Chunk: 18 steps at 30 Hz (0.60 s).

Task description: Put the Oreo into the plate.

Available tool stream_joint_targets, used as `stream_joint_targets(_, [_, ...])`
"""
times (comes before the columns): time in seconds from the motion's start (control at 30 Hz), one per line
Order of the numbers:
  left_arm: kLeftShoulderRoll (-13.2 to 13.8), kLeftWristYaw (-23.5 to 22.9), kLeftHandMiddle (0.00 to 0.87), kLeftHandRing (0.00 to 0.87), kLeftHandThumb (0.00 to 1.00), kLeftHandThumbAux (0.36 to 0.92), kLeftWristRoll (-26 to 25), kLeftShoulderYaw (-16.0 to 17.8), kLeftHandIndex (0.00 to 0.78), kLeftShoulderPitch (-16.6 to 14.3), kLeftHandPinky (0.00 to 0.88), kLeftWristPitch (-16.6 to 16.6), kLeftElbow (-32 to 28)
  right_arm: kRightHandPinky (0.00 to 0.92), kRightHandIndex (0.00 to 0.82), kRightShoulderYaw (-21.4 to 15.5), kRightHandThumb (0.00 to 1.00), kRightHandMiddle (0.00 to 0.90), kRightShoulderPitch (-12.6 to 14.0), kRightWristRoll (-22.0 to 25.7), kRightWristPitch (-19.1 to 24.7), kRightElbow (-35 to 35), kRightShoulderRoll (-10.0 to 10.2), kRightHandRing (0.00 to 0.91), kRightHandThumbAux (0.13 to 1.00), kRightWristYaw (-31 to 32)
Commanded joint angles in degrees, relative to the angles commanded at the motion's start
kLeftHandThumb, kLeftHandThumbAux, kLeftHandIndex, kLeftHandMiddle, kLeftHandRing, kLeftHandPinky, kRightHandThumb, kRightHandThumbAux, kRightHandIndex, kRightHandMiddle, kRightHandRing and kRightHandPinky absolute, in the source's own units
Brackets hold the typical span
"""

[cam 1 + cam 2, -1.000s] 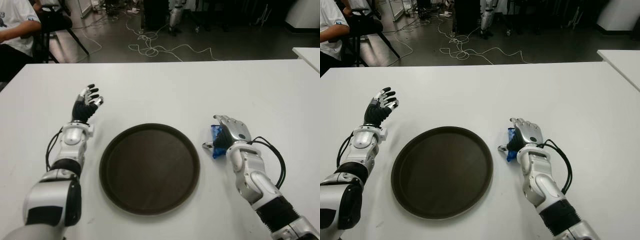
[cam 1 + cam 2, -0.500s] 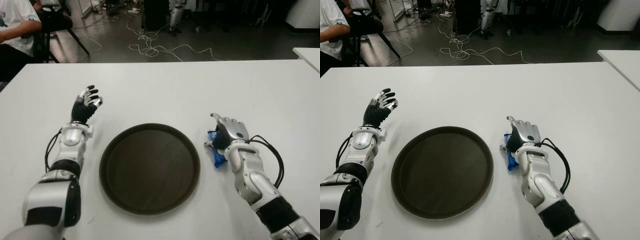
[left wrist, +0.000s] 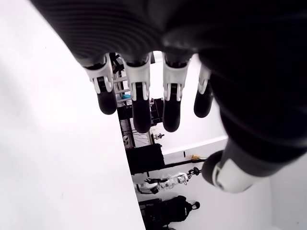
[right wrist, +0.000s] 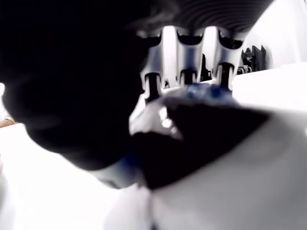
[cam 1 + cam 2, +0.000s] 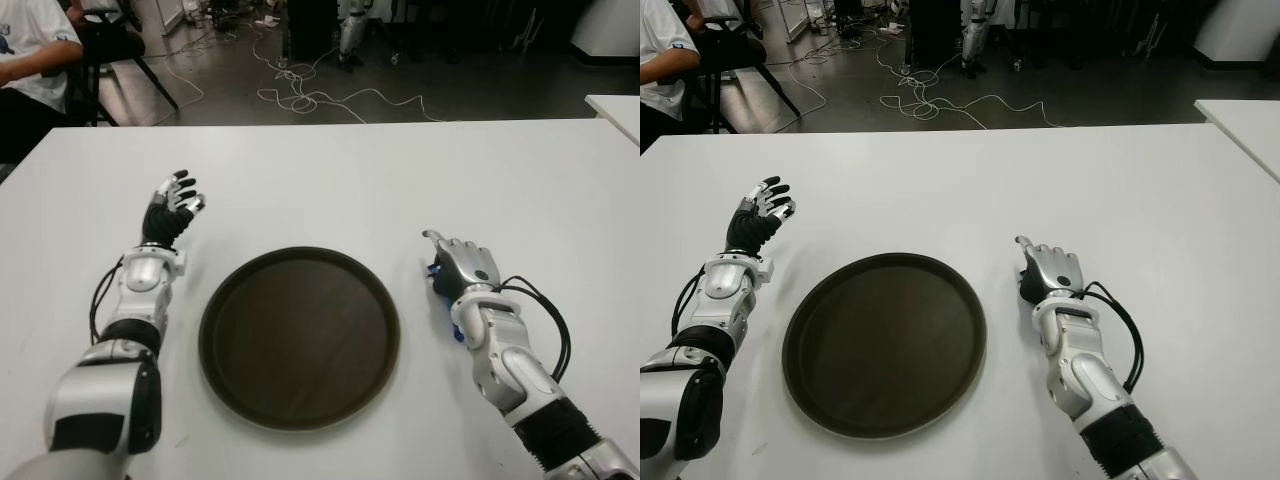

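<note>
The right hand (image 5: 462, 268) has closed its fingers over the small blue Oreo packet (image 5: 455, 328), which now seems tucked under its palm, just right of the round dark-brown plate (image 5: 300, 337). The grasp does not look secured yet. The left hand (image 5: 172, 208) hovers spread, left of the plate.

A round dark plate (image 5: 885, 343) lies on the white table (image 5: 1040, 180), empty, between the two arms. The right hand (image 5: 1048, 272) sits just to the plate's right, palm down, fingers curled over a small blue packet. The left hand (image 5: 757, 222) shows well to the plate's left, fingers spread and holding nothing.
</note>
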Motion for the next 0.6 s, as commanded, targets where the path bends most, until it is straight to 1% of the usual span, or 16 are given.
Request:
stream_joint_targets(0.07, [0.0,0.0,0.164,0.121,0.002,0.672,0.1,0.0,0.126,0.0,0.085,0.0,0.0,0.488,0.346,-0.3,0.640,0.484,0.1,0.4,-0.4,0.1,0.2,0.428,0.777,-0.3])
stream_joint_targets(0.17, [0.0,0.0,0.164,0.121,0.000,0.667,-0.1,0.1,0.128,0.0,0.090,0.1,0.0,0.500,0.380,-0.9,0.675,0.486,0.2,1.1,-1.0,0.3,0.5,0.431,0.755,-0.7])
stream_joint_targets(0.2, [-0.1,-0.1,0.165,0.121,0.001,0.667,-0.2,0.2,0.130,0.0,0.087,0.1,0.0,0.528,0.384,-1.2,0.679,0.503,0.2,1.5,-1.2,0.4,0.6,0.462,0.752,-0.9])
stream_joint_targets(0.27, [-0.1,0.0,0.166,0.122,0.006,0.667,-0.4,0.3,0.134,-0.1,0.083,0.3,0.0,0.610,0.392,-1.6,0.688,0.554,0.2,2.2,-1.5,0.6,0.8,0.558,0.747,-1.1])
stream_joint_targets(0.3, [-0.1,0.0,0.167,0.122,0.008,0.667,-0.5,0.4,0.135,-0.1,0.082,0.4,0.0,0.625,0.393,-1.8,0.689,0.564,0.2,2.4,-1.6,0.6,0.9,0.575,0.746,-1.1])
stream_joint_targets(0.33, [-0.1,0.0,0.168,0.124,0.011,0.662,-0.5,0.5,0.136,-0.1,0.083,0.5,0.0,0.659,0.395,-1.9,0.692,0.590,0.2,2.6,-1.7,0.6,1.0,0.618,0.744,-1.2])
stream_joint_targets(0.47, [-0.1,-0.2,0.172,0.128,0.015,0.639,-0.7,0.8,0.139,-0.2,0.083,0.8,0.2,0.717,0.398,-2.5,0.696,0.646,0.4,3.4,-2.0,0.6,1.4,0.697,0.741,-1.4])
stream_joint_targets(0.6, [-0.1,-0.4,0.175,0.128,0.018,0.628,-0.8,1.0,0.139,-0.3,0.083,0.8,0.3,0.736,0.398,-3.0,0.697,0.669,0.4,4.1,-2.2,0.6,1.7,0.724,0.740,-1.6])
